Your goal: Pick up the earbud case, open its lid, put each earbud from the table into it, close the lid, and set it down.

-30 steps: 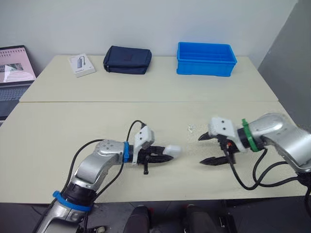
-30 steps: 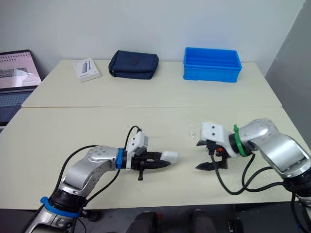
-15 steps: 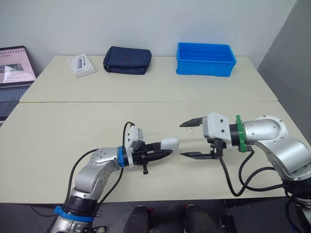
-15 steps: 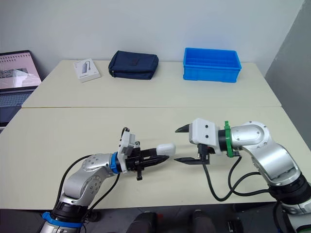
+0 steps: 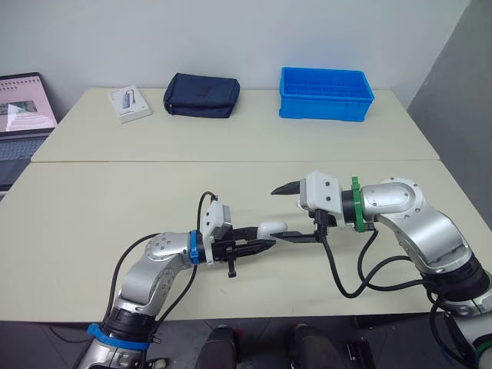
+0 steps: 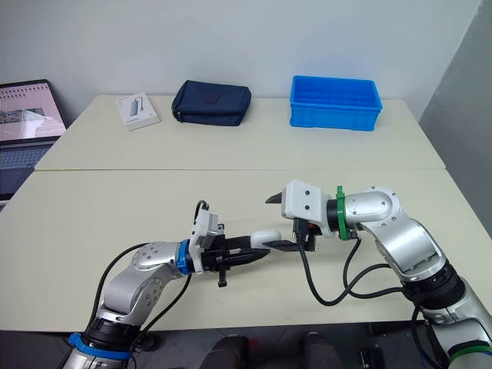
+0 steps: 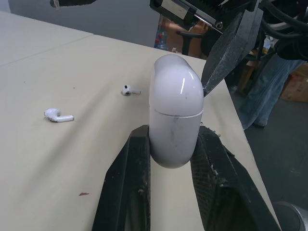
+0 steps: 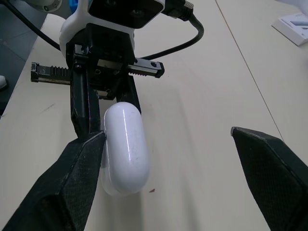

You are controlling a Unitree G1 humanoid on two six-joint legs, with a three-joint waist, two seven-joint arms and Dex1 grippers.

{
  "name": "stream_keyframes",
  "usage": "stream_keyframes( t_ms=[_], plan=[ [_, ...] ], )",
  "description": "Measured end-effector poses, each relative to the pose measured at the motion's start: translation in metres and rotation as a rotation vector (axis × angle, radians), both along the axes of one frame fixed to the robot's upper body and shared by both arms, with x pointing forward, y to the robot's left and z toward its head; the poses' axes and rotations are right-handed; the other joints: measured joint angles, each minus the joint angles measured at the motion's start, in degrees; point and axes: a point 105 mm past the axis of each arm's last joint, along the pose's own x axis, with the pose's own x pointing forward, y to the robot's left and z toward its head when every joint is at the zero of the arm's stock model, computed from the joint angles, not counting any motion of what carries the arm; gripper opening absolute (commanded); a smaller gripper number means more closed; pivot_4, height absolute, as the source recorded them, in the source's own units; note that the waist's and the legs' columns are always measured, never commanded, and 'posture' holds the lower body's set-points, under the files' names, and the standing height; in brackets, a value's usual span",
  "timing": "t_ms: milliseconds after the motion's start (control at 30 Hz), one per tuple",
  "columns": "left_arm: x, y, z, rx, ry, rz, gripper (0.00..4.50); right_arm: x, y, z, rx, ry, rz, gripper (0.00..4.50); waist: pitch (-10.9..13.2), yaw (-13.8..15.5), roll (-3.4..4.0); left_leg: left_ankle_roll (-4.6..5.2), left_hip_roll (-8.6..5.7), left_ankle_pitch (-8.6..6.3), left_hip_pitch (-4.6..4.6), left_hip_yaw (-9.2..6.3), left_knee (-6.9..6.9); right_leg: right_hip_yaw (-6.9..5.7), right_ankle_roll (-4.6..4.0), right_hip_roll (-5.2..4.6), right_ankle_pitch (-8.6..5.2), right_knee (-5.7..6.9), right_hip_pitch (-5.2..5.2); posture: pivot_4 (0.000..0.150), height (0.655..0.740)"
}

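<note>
Clamping case (image 7: 174, 120) base in left gripper (image 7: 173, 135), above table (image 5: 115, 207). Spreading right gripper (image 8: 168, 134) wide, one fingertip (image 8: 96, 142) against lid (image 7: 175, 79). Probably best aiming to catch the seam and lever gently, not knocking case loose. Leaving earbuds (image 7: 58, 115) lying on table nearby.

Two pale cream desks stand edge to edge: the near desk (image 5: 77, 231) meets the far desk (image 5: 231, 142) along a straight seam, and the far one backs onto a plain, evenly lit white wall (image 5: 231, 34). A grey panel (image 5: 461, 77) closes the right side. An open laptop (image 5: 19, 115) sits past the left edge, while a white box (image 5: 129, 103), navy pouch (image 5: 201, 94) and blue bin (image 5: 326, 94) line the far desk.
</note>
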Motion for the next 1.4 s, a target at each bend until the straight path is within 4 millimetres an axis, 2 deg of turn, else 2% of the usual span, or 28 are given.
stream_keyframes(
  t_ms=[467, 667, 867, 1100, 1233, 1400],
  plan=[
    [0.001, 0.001, 0.0, 0.001, 0.011, 0.009, 0.78, 0.003, -0.003, -0.005, -0.046, -0.018, -0.009, 4.34, 0.0, 0.0, 0.0, 0.0, 0.0, 0.0, 0.0, 0.0, 0.0, 0.0, 0.0, 0.0, 0.0, 0.01, 0.0, 0.15, 0.74],
    [0.001, 0.003, -0.003, 0.035, -0.034, 0.0, 0.78, 0.005, -0.003, -0.007, -0.034, 0.033, -0.026, 4.34, 0.0, 0.0, 0.0, 0.0, 0.0, 0.0, 0.0, 0.0, 0.0, 0.01, -0.03, 0.0, 0.01, 0.01, 0.0, 0.15, 0.74],
    [-0.006, -0.001, -0.01, 0.052, -0.028, -0.055, 0.78, 0.014, -0.008, 0.01, 0.004, 0.02, -0.083, 4.34, 0.0, 0.0, 0.0, 0.0, 0.0, 0.0, 0.0, 0.01, 0.0, 0.01, -0.04, -0.01, 0.02, 0.0, 0.0, 0.15, 0.74],
    [-0.006, 0.0, -0.01, 0.053, -0.032, -0.059, 0.78, 0.013, -0.011, 0.012, 0.025, 0.065, -0.085, 4.34, 0.0, 0.0, 0.01, 0.0, 0.0, 0.0, -0.01, 0.0, 0.0, 0.0, -0.04, 0.0, 0.02, 0.01, -0.01, 0.15, 0.74],
    [-0.002, 0.001, -0.009, 0.047, -0.036, -0.024, 0.78, 0.012, -0.02, 0.019, 0.044, 0.07, -0.095, 4.34, 0.0, 0.0, 0.01, 0.0, 0.0, 0.0, -0.01, 0.0, 0.0, 0.0, -0.04, 0.0, 0.02, 0.01, 0.0, 0.15, 0.74],
    [0.01, 0.011, -0.005, 0.003, -0.055, 0.113, 0.78, 0.007, -0.048, 0.021, 0.07, 0.05, -0.142, 4.34, 0.0, 0.1, 0.0, 0.0, 0.0, 0.0, -0.01, 0.0, 0.0, 0.0, -0.03, -0.01, 0.02, 0.0, 0.02, 0.15, 0.74]
  ],
)
